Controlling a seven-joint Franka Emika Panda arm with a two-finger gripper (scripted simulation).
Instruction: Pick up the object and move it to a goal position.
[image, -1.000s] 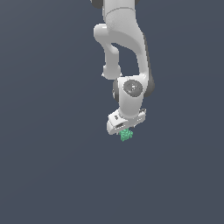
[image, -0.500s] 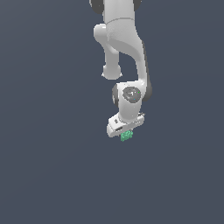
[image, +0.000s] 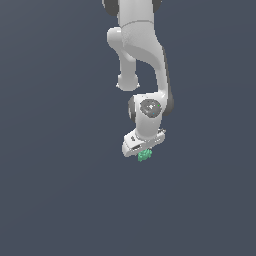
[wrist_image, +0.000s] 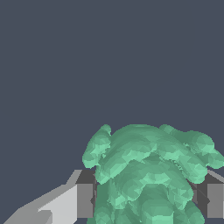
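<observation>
Two fingers flank our green clump — we grip it, apparently pad to pad — and it rests on the ground beneath the white gripper, against plain grey.

The arm is showing a smooth, glossy white plastic-like shell. The object is looking bumpy, faceted and matt green, between the end effector's flat grey pads.

no readable text, labels or numbers
</observation>
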